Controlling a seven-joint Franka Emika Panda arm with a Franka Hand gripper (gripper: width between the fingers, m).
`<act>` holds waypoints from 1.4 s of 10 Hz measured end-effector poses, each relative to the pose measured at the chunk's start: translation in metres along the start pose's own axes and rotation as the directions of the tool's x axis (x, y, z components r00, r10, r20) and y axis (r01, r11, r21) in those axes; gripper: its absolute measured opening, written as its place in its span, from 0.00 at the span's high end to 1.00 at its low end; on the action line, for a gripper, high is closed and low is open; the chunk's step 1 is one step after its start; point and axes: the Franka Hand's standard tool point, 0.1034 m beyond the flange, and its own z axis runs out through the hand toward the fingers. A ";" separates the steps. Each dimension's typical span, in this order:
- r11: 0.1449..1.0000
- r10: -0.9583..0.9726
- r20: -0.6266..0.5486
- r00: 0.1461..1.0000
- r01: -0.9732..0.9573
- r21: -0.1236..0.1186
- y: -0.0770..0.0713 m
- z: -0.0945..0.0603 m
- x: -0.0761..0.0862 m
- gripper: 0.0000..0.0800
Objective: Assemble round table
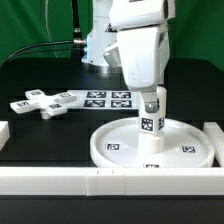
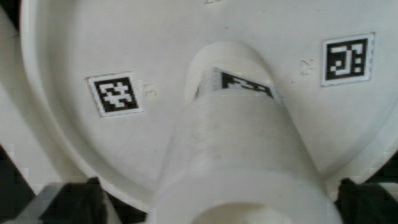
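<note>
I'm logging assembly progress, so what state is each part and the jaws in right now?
Round disc: flat on the table, rim up.
Post: upright at the disc's centre; whether it is fastened cannot be told.
Cross-shaped piece: loose on the table, apart from the disc.
Gripper: jaws open, straddling the post.

Smooth white plastic disc (image 1: 120,148), post (image 1: 150,125), matt black table (image 1: 40,75)

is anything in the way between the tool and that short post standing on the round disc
Nothing visible is. The open tool straddles the upper part of the post, which stands upright at the middle of the round disc. The cross-shaped piece lies well off toward the exterior view's left.
</note>
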 end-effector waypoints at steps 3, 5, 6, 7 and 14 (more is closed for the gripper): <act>0.969 -0.246 0.028 0.969 0.246 -0.003 0.001 0.003 -0.001 0.19; 0.931 -0.365 0.032 0.930 0.365 0.007 -0.001 0.006 -0.005 0.19; 0.927 -0.375 0.031 0.927 0.374 0.010 -0.001 0.008 -0.007 0.19; 0.932 -0.364 0.030 0.931 0.363 0.012 -0.002 0.008 -0.007 0.19; 0.952 -0.307 0.028 0.951 0.306 0.031 -0.007 0.012 -0.009 0.48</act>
